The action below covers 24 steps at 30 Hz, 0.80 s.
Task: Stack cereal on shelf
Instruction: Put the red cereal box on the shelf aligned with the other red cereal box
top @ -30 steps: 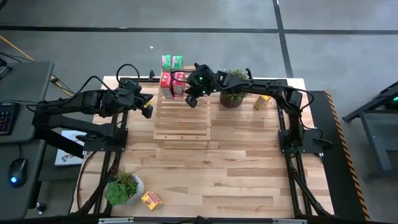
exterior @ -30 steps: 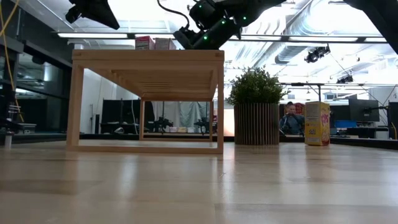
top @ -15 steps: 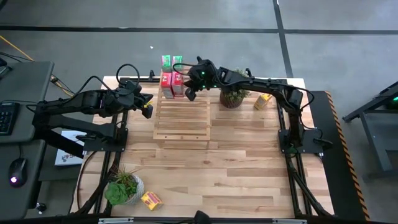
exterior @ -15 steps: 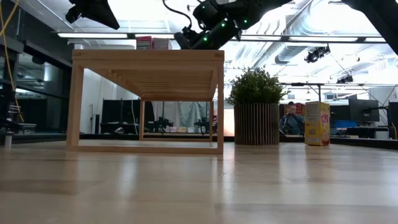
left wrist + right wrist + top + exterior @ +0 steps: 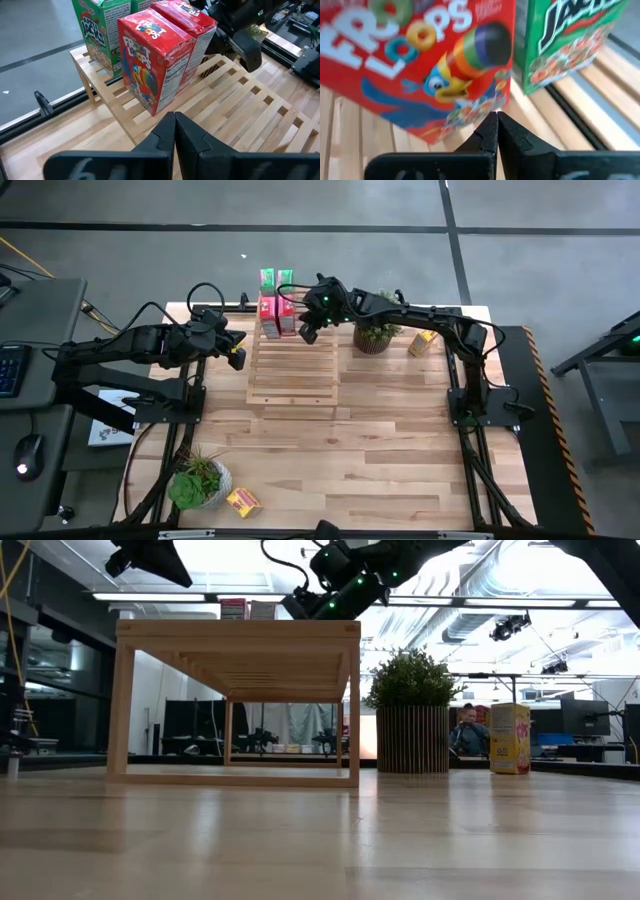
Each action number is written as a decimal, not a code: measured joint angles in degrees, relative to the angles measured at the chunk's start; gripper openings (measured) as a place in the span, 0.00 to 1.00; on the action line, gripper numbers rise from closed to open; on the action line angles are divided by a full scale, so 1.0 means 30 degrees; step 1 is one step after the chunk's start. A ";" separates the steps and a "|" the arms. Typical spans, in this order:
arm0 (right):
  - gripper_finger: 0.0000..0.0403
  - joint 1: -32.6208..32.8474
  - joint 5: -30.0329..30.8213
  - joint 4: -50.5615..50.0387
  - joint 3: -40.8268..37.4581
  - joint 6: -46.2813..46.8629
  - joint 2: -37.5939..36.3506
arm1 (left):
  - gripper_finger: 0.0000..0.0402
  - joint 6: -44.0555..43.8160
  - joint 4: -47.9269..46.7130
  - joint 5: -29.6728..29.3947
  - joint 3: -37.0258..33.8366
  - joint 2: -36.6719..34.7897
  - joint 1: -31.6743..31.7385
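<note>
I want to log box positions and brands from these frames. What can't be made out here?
- Low view: the boxes on the shelf are mostly hidden; only two tops clear its front rail.
- High view: the near yellow box is too small to read.
- Right wrist view: the red box and green box are cut off by the frame edge.
- Low view: the left gripper is cut off at the top.

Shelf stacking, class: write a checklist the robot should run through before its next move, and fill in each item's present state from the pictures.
1. Two green Apple Jacks boxes on the shelf, upright: ok.
2. Two red Froot Loops boxes upright, side by side in front of them: ok.
3. Yellow boxes shelved: not ok; one stands by the right plant, one lies near the front plant.
4. Right gripper empty, shut, beside the red boxes: ok.
5. Left gripper empty, shut, at the shelf's left edge: ok.
</note>
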 joint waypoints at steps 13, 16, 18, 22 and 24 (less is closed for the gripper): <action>0.00 0.0415 -0.2115 -0.0799 -0.0007 0.0991 -0.0029 | 0.00 0.0044 -0.0007 -0.0074 0.0000 0.0000 0.0000; 0.00 0.0568 -0.2118 -0.0799 -0.0007 0.0991 -0.0029 | 0.00 0.0044 -0.0007 -0.0078 0.0000 0.0000 0.0000; 0.00 0.0645 -0.2065 -0.0799 -0.0007 0.0993 -0.0029 | 0.00 0.0044 -0.0007 -0.0078 0.0000 0.0000 0.0000; 0.00 0.0765 -0.2153 -0.0799 -0.0007 0.1042 -0.0029 | 0.00 0.0037 -0.0007 -0.0071 0.0000 0.0000 0.0000; 0.00 0.0765 -0.2153 -0.0799 -0.0007 0.1020 -0.0029 | 0.00 0.0037 -0.0007 -0.0071 0.0000 0.0000 0.0000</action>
